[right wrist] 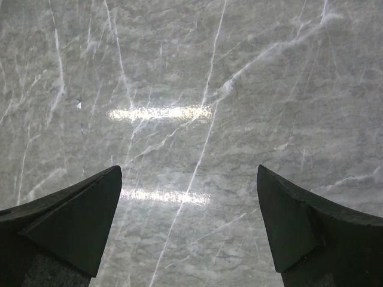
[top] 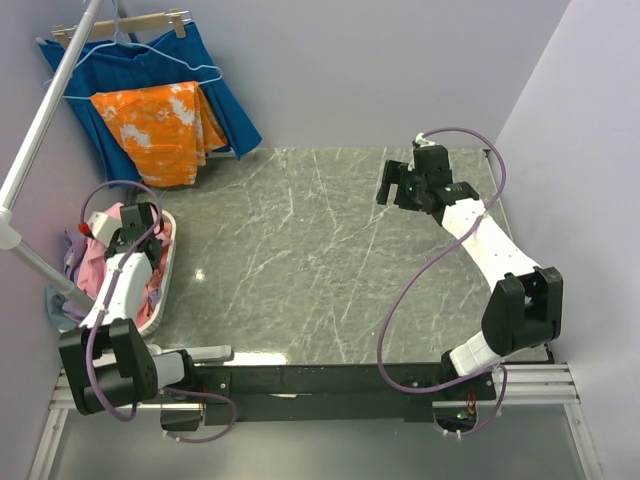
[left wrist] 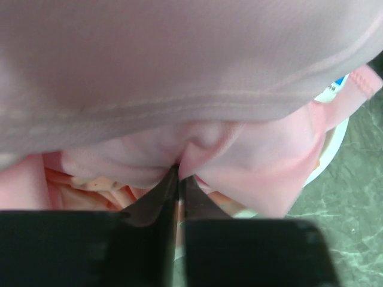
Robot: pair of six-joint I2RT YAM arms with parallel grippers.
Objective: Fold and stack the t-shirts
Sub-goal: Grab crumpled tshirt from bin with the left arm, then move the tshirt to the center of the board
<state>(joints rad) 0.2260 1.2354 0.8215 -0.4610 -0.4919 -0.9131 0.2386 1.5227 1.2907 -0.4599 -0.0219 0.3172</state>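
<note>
The t-shirts (top: 90, 268) lie bunched in a white basket (top: 170, 262) at the left edge of the top view, on the marble table (top: 300, 260), which is why the left arm bends over that side. The left gripper (left wrist: 178, 174) is down in the pile. Its 2 fingers are pressed together on a small pucker of the light pink shirt (left wrist: 251, 158), and the cloth gathers to a point right at the tips in the lower centre of the wrist view. A pinch on 1 fold like this seems meant to draw 1 shirt out of the heap rather than scoop several. A duller pink layer (left wrist: 179, 60) drapes across the upper half of that view, so how much cloth hangs on the pinch cannot be told.

The right gripper (right wrist: 188, 173) hangs over bare marble in the upper right of the top view, fingers spread wide and holding nothing. It is probably placed there to take a second corner once a shirt leaves the basket. No shirt is folded or stacked yet, so the task looks to be at its start. The orange cloth (top: 155, 125) and blue cloth (top: 225, 100) hang in the upper left, close to the left arm but well apart from the right.
</note>
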